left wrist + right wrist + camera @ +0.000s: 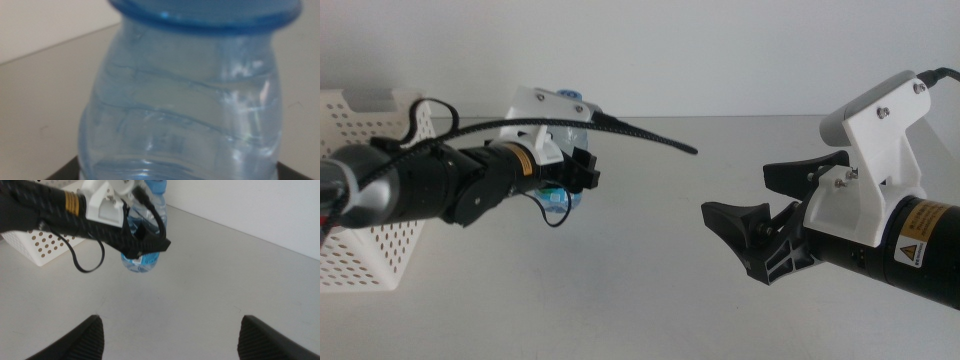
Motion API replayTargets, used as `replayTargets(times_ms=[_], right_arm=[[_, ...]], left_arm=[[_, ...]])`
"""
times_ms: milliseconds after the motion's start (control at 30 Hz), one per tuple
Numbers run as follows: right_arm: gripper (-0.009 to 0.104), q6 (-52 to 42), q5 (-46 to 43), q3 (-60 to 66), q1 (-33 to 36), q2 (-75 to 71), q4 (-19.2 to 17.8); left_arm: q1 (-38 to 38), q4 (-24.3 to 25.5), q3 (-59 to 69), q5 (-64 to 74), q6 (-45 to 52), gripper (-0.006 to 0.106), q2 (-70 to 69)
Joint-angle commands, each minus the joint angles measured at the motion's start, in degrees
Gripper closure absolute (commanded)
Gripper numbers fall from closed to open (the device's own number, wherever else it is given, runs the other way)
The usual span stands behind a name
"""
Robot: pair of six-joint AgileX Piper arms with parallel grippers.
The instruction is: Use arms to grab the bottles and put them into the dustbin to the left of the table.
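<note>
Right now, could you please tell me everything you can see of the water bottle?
The water bottle is small, of clear, blue-tinted ribbed plastic with a blue cap and a label band low on its body. It is upright, held in the left gripper, whose jaws close around its body. In the right wrist view it seems lifted just off the table, beside the white dustbin. Nothing else touches it; the right gripper waits open, well apart.

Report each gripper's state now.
Left gripper: shut on the clear blue-capped water bottle.
Right gripper: open, holding nothing.
</note>
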Motion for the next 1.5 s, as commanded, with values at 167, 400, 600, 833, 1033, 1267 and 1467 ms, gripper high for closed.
replayTargets(times_ms=[167,400,600,833,1033,1267,1467], right_arm=[[0.024,-0.69,-3.86,-1.55,0.21,-1.24,-0.44],[0.024,-0.69,-3.86,-1.55,0.21,-1.19,-0.44],[0.024,-0.69,-3.86,-1.55,0.21,-0.74,-0.44],[0.024,-0.69,-3.86,-1.55,0.21,-0.74,-0.44],[0.024,-0.69,-3.86,-1.55,0.21,-0.74,-0.44],[0.024,-0.69,-3.86,-1.55,0.21,-0.74,-0.44],[0.024,-0.69,-3.86,-1.55,0.21,-0.74,-0.44]], left_arm=[[0.52,-0.65,-15.17,19.02,-0.07,0.102,-11.72],[10.68,-10.52,-32.36,46.47,17.03,0.102,-11.75],[23.12,-16.95,-39.97,59.14,31.62,0.102,-10.78],[34.53,-20.39,-40.13,62.08,32.04,0.102,-7.86],[36.58,-22.11,-40.13,64.17,32.04,0.102,-3.05],[36.51,-21.7,-40.13,67.42,31.84,0.102,4.01],[36.51,-23.12,-40.13,69.29,32.33,0.093,8.04]])
